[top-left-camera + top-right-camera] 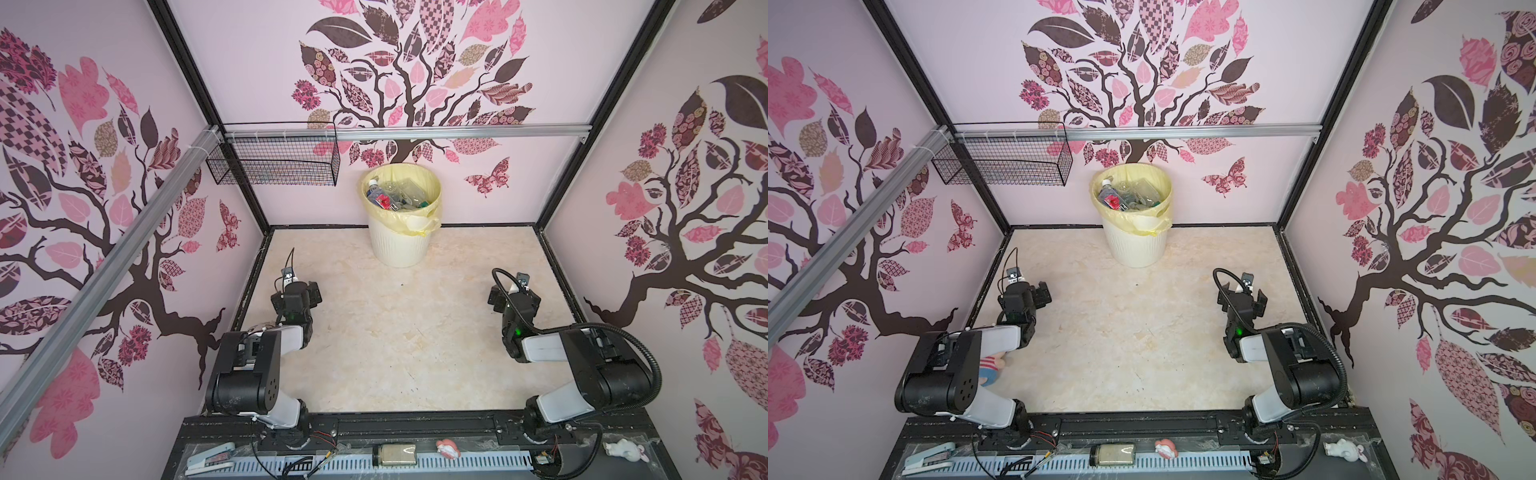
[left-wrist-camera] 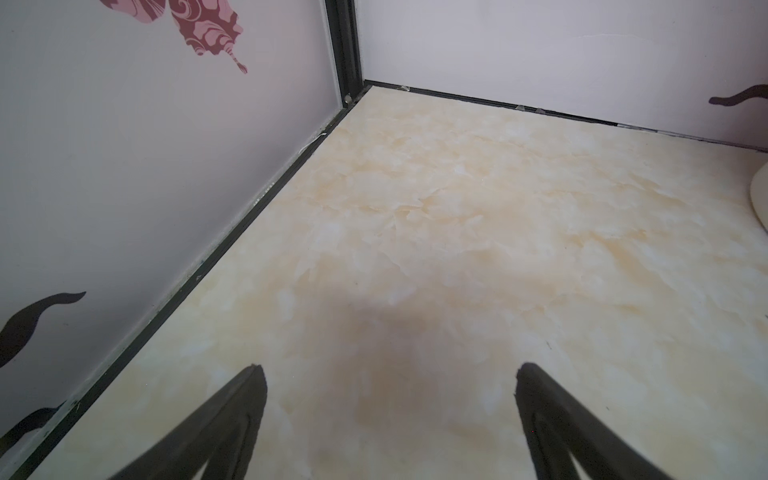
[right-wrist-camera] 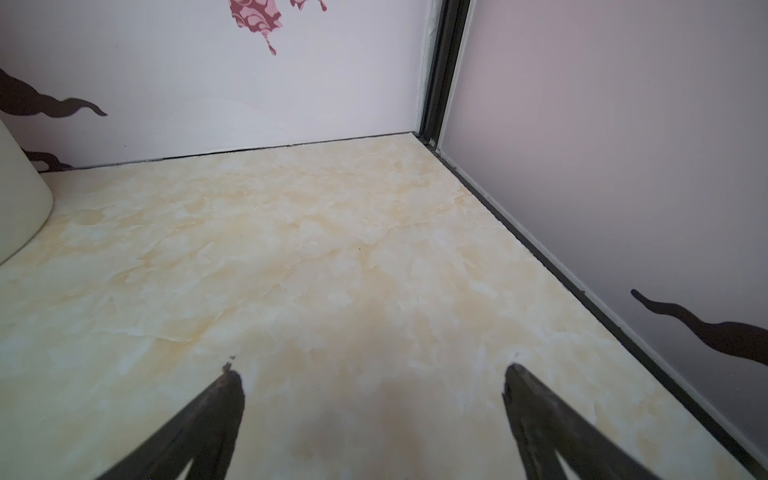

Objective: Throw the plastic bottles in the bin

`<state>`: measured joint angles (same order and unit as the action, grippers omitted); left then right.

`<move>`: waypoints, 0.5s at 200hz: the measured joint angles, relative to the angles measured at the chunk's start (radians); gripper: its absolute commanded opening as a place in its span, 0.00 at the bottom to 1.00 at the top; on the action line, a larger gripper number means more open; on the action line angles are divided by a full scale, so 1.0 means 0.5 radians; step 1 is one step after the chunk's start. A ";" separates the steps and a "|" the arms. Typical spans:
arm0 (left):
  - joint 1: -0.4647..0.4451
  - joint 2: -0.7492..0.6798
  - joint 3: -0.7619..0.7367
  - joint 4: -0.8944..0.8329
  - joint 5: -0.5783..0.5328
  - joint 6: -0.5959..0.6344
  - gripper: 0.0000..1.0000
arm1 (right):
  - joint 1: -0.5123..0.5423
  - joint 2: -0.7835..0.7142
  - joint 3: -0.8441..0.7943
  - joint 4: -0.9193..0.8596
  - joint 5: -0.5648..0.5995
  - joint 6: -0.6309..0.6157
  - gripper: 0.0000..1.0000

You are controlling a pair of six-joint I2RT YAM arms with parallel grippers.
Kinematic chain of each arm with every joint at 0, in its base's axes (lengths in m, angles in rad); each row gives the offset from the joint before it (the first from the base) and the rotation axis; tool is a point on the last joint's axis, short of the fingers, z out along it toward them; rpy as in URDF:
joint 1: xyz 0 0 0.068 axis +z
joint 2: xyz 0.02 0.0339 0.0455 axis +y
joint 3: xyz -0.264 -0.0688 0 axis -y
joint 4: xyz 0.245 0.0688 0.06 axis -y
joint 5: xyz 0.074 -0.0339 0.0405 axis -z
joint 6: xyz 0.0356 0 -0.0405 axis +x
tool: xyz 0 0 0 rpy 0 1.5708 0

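Left gripper (image 2: 388, 370) low over the left side of the tabletop (image 1: 395, 332), fingers spread wide, only bare surface between them. Right gripper (image 3: 372, 370) likewise over the right side, fingers parted and empty. Both pointed toward the far wall, well apart from each other, arms folded back to bases on the near edge. Surface: cream marble-look sheet with pale orange veining, matt, a few tiny dark specks, a faint shadow under each gripper in the wrist views. Black frame strip along the left, right and far edges of the sheet, at the foot of the walls. Walls pale pink on three sides, printed with dark brown tree branches, patterned pink and brown leaves, and butterflies. Silver aluminium rail (image 1: 457, 134) across the far wall, a second one slanting along the left wall. Black wire basket (image 1: 274, 162) hung from the rail at the far-left corner, above the tabletop. Bin (image 1: 399, 249) upright on the tabletop at the far middle, close against the far wall, cream and ribbed, yellow bag (image 1: 428, 224) folded over its rim. Plastic bottles (image 1: 397, 195) heaped inside the bin, mostly clear, with blue, a red label and a touch of green showing. On the near ledge, left to right: stapler (image 1: 210, 455), small jar (image 1: 395, 455), pink figurine (image 1: 448, 449), white figurine (image 1: 623, 451).
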<state>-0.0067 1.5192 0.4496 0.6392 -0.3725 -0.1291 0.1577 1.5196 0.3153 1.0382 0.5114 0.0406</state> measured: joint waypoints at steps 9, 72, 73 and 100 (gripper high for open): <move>-0.011 0.000 -0.041 0.030 0.003 0.004 0.97 | 0.002 -0.002 -0.014 0.035 0.003 0.000 1.00; 0.018 0.011 -0.123 0.340 0.108 0.020 0.97 | 0.008 -0.008 -0.264 0.348 -0.047 -0.027 1.00; 0.021 0.016 -0.133 0.371 0.121 0.021 0.97 | 0.008 -0.008 -0.272 0.361 -0.053 -0.031 1.00; 0.071 0.053 -0.262 0.518 0.201 0.026 0.97 | 0.009 0.110 -0.436 0.748 -0.172 -0.089 1.00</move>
<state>0.0288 1.5459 0.3183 0.8982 -0.2718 -0.1162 0.1623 1.5745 0.0971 1.4124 0.4252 -0.0040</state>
